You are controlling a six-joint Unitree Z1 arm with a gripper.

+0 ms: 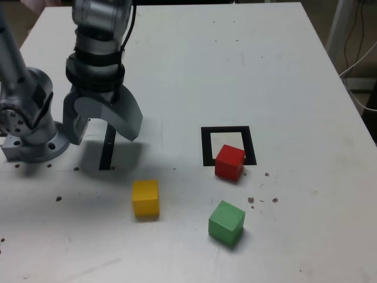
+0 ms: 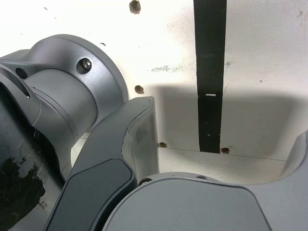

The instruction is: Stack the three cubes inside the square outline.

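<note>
The gripper [image 1: 101,131] hangs open and empty in the left of the exterior frame, above a black strip [image 1: 107,150]. The red cube [image 1: 230,162] overlaps the lower right corner of the outline [image 1: 205,147]. The yellow cube [image 1: 145,198] and green cube [image 1: 226,222] lie lower, apart.

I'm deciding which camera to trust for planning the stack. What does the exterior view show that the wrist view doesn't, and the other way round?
Only the exterior view shows the red cube sitting on the lower right corner of the square outline, the yellow cube and the green cube out on the table.

Only the wrist view gives a close look at small dark specks on the table near the strip.

Both show the open, empty gripper above the narrow black strip.
</note>
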